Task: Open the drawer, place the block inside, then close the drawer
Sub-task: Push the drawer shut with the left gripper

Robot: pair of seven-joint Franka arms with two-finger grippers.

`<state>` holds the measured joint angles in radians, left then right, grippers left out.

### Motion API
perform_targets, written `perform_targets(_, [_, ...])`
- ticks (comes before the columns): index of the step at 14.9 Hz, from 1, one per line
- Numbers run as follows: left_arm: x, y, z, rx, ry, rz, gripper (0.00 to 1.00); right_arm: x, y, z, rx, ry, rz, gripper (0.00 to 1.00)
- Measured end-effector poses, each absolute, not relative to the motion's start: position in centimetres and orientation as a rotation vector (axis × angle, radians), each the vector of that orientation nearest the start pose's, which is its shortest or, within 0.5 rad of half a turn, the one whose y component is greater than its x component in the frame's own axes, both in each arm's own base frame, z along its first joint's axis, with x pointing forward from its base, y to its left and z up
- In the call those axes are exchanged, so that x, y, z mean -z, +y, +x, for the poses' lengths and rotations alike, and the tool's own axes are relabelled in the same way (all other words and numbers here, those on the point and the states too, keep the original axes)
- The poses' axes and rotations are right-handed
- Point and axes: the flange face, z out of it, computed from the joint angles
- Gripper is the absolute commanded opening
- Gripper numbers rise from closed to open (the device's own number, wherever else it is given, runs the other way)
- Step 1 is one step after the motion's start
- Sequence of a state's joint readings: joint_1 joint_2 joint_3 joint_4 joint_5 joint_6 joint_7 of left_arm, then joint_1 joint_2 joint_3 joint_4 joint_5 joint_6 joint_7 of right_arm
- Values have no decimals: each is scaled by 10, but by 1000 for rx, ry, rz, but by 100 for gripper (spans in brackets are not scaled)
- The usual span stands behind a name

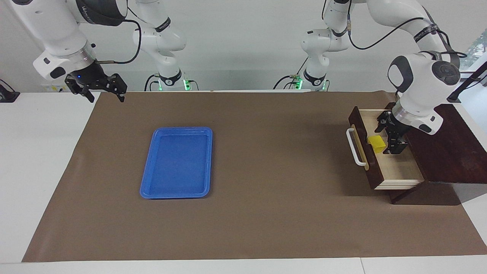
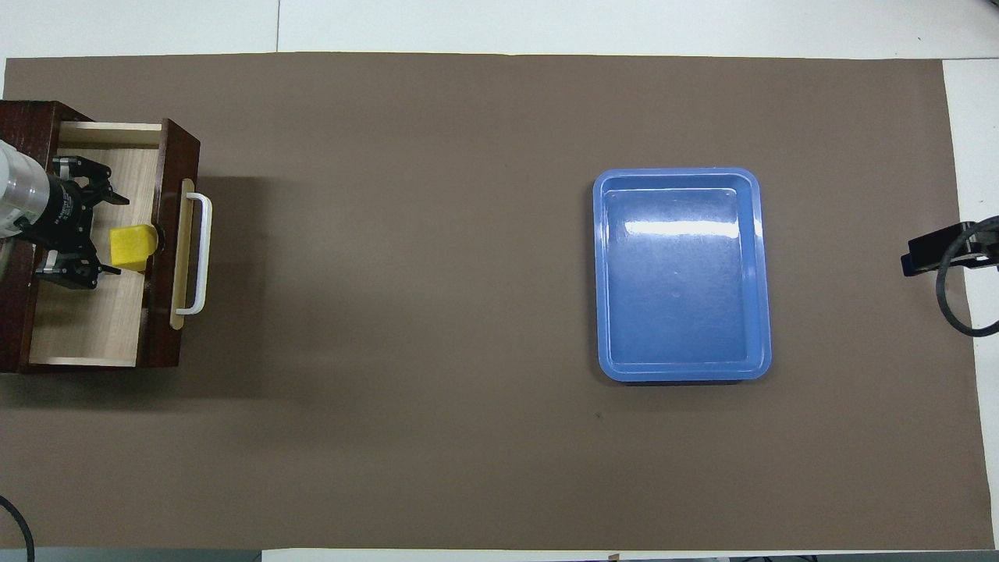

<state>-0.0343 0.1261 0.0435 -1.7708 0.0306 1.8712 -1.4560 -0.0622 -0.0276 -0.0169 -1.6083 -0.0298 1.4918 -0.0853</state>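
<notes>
The drawer (image 1: 372, 167) is pulled out of its dark wooden box (image 1: 452, 152) at the left arm's end of the table, and its white bar handle (image 1: 355, 148) faces the table's middle. The yellow block (image 1: 376, 144) lies inside the drawer against the inner face of the front. My left gripper (image 1: 385, 140) is down in the drawer, open, with its fingertips on either side of the block and not clasping it. The overhead view shows the same drawer (image 2: 86, 328), block (image 2: 133, 246) and left gripper (image 2: 121, 236). My right gripper (image 1: 107, 98) is open and empty, and waits raised over the table's right-arm end.
A blue plastic tray (image 1: 177, 163) lies on the brown mat toward the right arm's end; it also shows in the overhead view (image 2: 681, 273). The brown mat (image 1: 266, 152) between tray and drawer is bare.
</notes>
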Motion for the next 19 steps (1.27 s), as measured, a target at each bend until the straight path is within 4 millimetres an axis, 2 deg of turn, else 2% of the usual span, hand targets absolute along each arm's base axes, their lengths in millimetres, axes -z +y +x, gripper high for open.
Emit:
perform_targets(1, [-493, -11, 596, 4, -2032, -2338, 100, -615, -46, 535, -144, -7, -3161, 100])
perform_targets(3, [-501, -55, 589, 5, -2005, -2360, 100, -615, -44, 535, -144, -13, -3162, 100])
perform_targets(5, [-492, -93, 581, -8, -1993, -2354, 100, -615, -43, 535, -145, -15, -3162, 100])
perform_targets(7, [-472, -112, 571, -20, -1975, -2354, 100, -616, -44, 535, -145, -10, -3162, 100])
perform_targets(9, [-455, -112, 564, 4, -1939, -2351, 100, -616, -45, 535, -149, 7, -3162, 100])
perform_targets(11, [-446, -102, 563, 96, -1872, -2338, 100, -617, -45, 535, -147, 12, -3162, 100])
perform_targets(15, [-445, -88, 568, 254, -1791, -2332, 100, -618, -45, 535, -142, 13, -3163, 100])
perform_targets(19, [-446, -69, 572, 287, -1806, -2301, 100, -621, -44, 535, -133, 12, -3163, 100])
